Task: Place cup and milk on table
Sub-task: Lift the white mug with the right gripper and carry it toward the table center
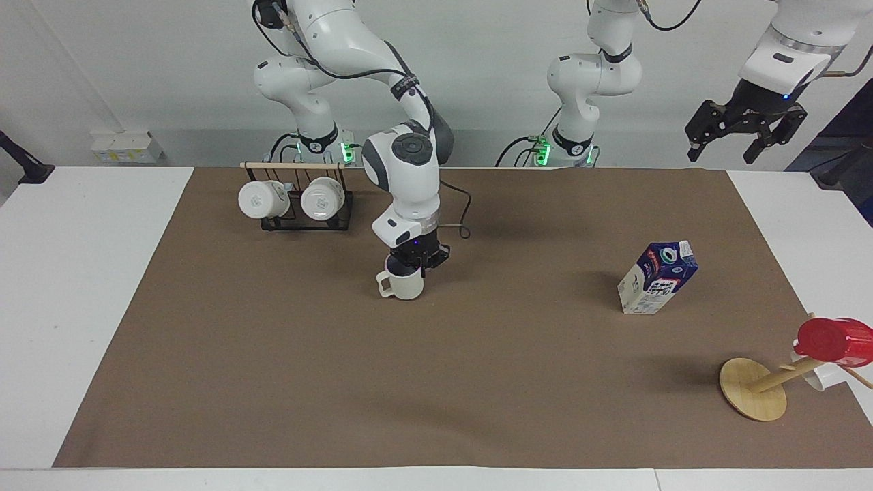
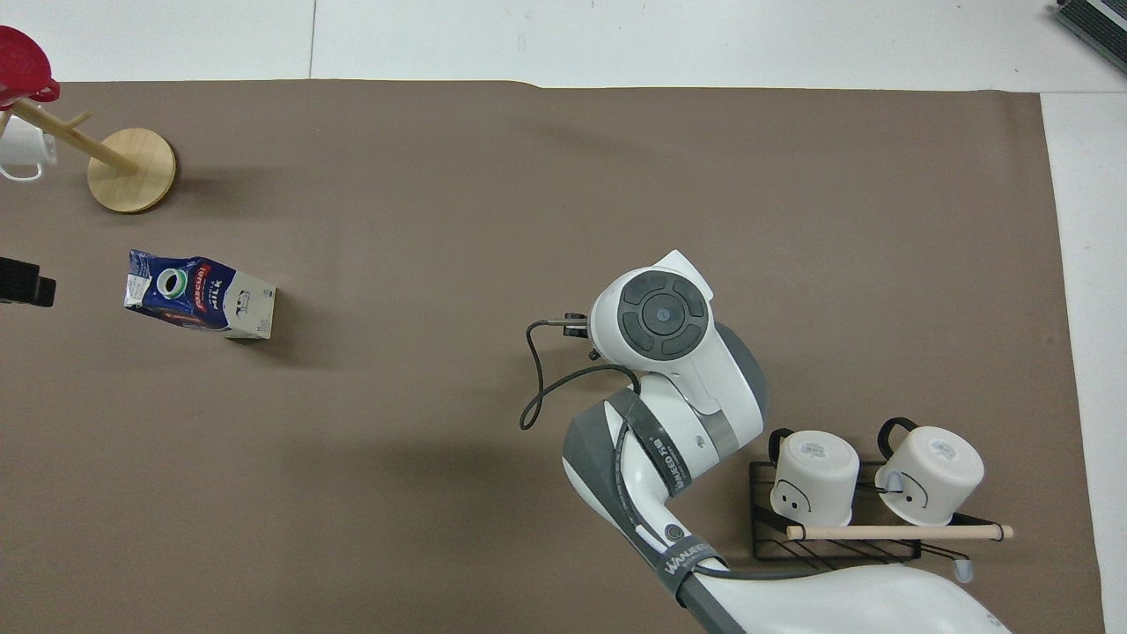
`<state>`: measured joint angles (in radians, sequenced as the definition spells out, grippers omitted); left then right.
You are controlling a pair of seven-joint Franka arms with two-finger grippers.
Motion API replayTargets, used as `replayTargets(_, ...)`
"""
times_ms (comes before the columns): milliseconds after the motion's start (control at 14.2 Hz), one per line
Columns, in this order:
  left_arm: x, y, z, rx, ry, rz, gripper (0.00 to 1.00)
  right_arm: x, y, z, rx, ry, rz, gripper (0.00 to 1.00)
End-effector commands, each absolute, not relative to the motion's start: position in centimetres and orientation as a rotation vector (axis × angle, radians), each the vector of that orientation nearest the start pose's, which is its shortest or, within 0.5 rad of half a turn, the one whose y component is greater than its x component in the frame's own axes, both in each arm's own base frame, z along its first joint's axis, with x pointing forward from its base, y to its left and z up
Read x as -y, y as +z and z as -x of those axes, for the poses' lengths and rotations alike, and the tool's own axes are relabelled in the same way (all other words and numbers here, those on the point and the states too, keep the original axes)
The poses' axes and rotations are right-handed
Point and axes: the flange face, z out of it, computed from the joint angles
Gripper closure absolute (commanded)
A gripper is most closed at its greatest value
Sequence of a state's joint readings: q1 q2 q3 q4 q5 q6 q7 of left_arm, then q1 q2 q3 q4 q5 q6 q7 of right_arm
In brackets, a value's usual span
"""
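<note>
Right gripper point(image 1: 413, 262): lowered over the middle of the mat, fingers clamped tight on the rim of the cup point(image 1: 402, 284). Hidden under the arm's wrist in the overhead view.

Cup: matte off-white, upright, base at or just above the mat point(image 1: 436, 354); contact with the mat cannot be told. Squarish handle turned toward the right arm's end of the table point(image 1: 82, 286).

Milk point(image 1: 657, 277) point(image 2: 199, 294): dark blue and white gable-top carton with round white cap, upright, resting on the mat toward the left arm's end, well apart from the cup.

Left gripper point(image 1: 743, 129): raised high over the left arm's end of the table, fingers spread wide, holding nothing; waiting.

Black wire rack point(image 1: 303, 219) point(image 2: 832, 541): near the robots, toward the right arm's end, with wooden bar; two glossy white mugs point(image 1: 292, 199) point(image 2: 872, 475) hung on it.

Wooden mug tree point(image 1: 757, 387) point(image 2: 123, 160): farther from the robots than the milk, at the left arm's end; red cup point(image 1: 833, 341) point(image 2: 25, 66) on top.
</note>
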<state>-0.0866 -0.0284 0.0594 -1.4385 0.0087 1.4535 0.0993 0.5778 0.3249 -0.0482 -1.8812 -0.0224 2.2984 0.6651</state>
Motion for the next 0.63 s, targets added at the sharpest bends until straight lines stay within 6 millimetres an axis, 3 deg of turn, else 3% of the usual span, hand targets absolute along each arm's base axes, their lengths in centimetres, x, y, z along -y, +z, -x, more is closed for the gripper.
replayTargets(0,1.3,68.7,-52.8,-0.215,-0.074,3.127,0.0,-32.4,34.1,-54.6,-0.228,-0.158,3.087,0.93)
replayTargets(141,1.3,68.1,-53.1,-0.217,-0.084,3.126,0.0,-32.5,34.2,-54.6,-0.229,-0.159,3.087,0.62)
replayTargets(211,1.2,67.5,-53.3,-0.213,-0.081,3.126,0.0,-32.5,34.3,-54.7,-0.229,-0.161,3.087,0.29)
replayTargets(282,1.2,66.8,-53.5,-0.213,-0.079,3.126,0.0,-32.5,34.5,-54.7,-0.227,-0.162,3.086,0.02)
replayTargets(423,1.2,65.1,-54.0,-0.213,-0.079,3.126,0.0,-32.4,36.3,-54.9,-0.217,-0.181,3.077,0.0)
replayTargets(564,1.4,62.3,-54.9,-0.214,-0.088,3.126,0.0,-31.3,39.8,-54.8,-0.23,-0.211,3.06,0.0)
